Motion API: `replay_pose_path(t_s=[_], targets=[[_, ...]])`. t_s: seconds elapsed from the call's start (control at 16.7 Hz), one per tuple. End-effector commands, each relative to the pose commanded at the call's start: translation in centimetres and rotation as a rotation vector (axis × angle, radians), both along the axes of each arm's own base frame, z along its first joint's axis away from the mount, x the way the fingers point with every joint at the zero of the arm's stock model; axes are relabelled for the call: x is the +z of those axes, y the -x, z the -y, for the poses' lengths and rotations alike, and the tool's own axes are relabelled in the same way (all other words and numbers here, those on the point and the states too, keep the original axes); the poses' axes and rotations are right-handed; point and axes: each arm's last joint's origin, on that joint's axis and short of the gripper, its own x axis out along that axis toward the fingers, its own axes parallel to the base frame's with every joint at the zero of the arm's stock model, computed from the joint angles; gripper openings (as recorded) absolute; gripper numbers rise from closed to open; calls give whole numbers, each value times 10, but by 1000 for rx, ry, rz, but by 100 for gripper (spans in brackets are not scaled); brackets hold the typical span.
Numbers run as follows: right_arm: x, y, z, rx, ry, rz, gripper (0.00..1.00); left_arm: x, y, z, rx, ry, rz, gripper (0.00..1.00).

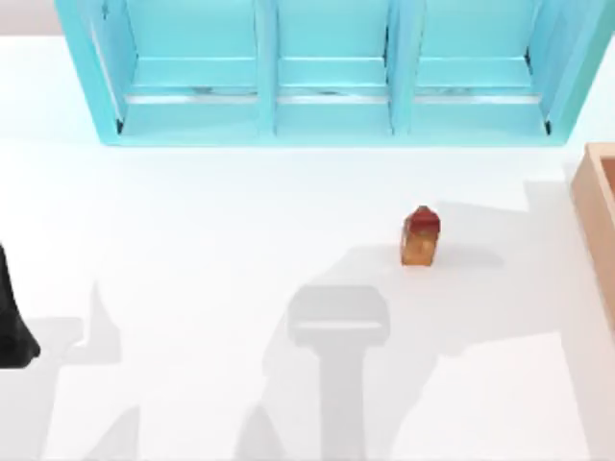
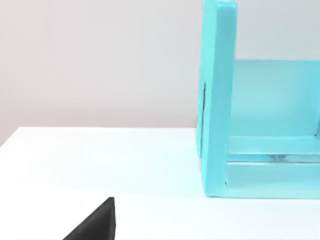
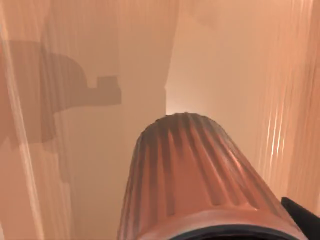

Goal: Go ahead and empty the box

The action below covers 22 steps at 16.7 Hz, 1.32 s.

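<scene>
The left arm (image 1: 13,327) sits parked at the table's left edge, a black shape low on the white top; from its wrist view a black wedge of the left gripper (image 2: 95,225) pokes in at the frame's edge, and I cannot tell how its jaws stand; the right gripper (image 3: 302,215) shows as a dark corner beside a ribbed, reddish-brown cylinder (image 3: 192,180) with lengthwise grooves and a rounded end, lying against smooth tan wood-grain walls; whether those jaws pinch it I cannot tell; out on the smooth white table (image 1: 192,288) stands a small carton-shaped item (image 1: 420,236), red roof over orange body, upright; the box (image 1: 598,221), thick tan walls, sits at the table's right edge; farthest back, the glossy turquoise shelf unit (image 1: 332,67) spans three bays.
</scene>
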Motion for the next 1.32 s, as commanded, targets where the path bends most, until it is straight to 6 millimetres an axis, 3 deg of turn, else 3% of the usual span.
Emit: replay_pose_path(t_s=[0.3, 0.48, 0.66, 0.9, 1.14, 1.32], targets=[[-1, -1, -1, 1, -2, -5, 0, 0, 0, 0, 0, 0, 0, 100], [-5, -4, -21, 0, 1, -9, 0, 0, 0, 0, 0, 0, 0, 100], [-15, -5, -68, -2, 8, -13, 0, 0, 0, 0, 0, 0, 0, 100], [-34, 12, -152, -2, 22, -17, 0, 0, 0, 0, 0, 0, 0, 100], [-58, 55, -229, -1, 44, -14, 0, 0, 0, 0, 0, 0, 0, 100], [-74, 94, -268, 0, 56, -4, 0, 0, 0, 0, 0, 0, 0, 100]])
